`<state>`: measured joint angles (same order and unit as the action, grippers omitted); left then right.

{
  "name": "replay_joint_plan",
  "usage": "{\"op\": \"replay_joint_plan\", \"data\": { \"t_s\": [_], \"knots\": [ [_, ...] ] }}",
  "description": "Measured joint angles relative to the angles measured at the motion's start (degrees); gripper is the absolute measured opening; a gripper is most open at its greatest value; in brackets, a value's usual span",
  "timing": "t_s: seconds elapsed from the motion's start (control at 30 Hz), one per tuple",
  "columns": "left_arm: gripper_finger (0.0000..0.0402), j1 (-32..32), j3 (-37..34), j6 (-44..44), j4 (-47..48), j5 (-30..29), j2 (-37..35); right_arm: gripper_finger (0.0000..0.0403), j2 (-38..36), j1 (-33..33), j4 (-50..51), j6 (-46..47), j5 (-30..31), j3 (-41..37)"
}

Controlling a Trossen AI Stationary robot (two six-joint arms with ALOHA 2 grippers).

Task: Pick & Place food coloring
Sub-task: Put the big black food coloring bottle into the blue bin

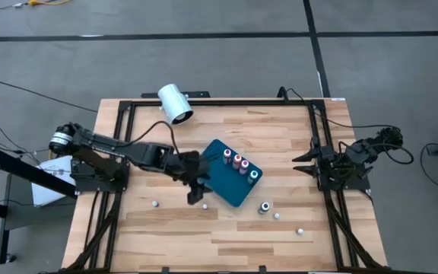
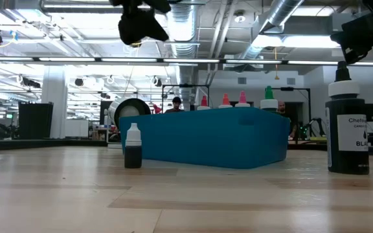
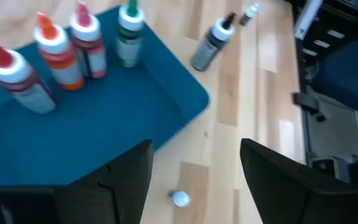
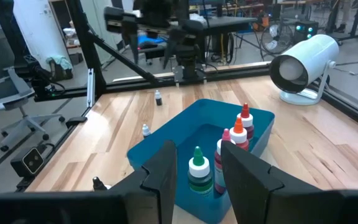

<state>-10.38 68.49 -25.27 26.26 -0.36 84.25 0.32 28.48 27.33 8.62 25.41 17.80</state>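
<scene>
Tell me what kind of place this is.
Probably a robotics lab in an industrial hall: a framed wooden table with two mounted arms, exposed ceiling ducts, and more workstations and a fan behind.

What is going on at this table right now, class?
A two-armed robot is sorting small food coloring bottles into a teal tray. Four bottles already stand in the tray. The left gripper hovers with open, empty jaws over the tray's edge, above a small bottle on the table. A dark bottle and a few other small ones remain outside the tray. The right gripper waits at the table's right edge.
</scene>
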Motion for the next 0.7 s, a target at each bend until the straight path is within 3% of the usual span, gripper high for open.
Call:
{"op": "replay_joint_plan", "data": {
  "t_s": [0.27, 0.7],
  "knots": [
    [0.0233, -1.6, 0.0, -0.7, 0.0, -0.2, 0.0, 0.0114, 0.0, 0.0, 0.0, 1.4, 0.0, 0.0],
    [0.0233, -1.1, -1.6, 2.7, -0.5, -1.7, -1.1, 0.0114, 0.0, 0.0, 0.0, 12.1, 0.1, 0.0]
  ]
}}
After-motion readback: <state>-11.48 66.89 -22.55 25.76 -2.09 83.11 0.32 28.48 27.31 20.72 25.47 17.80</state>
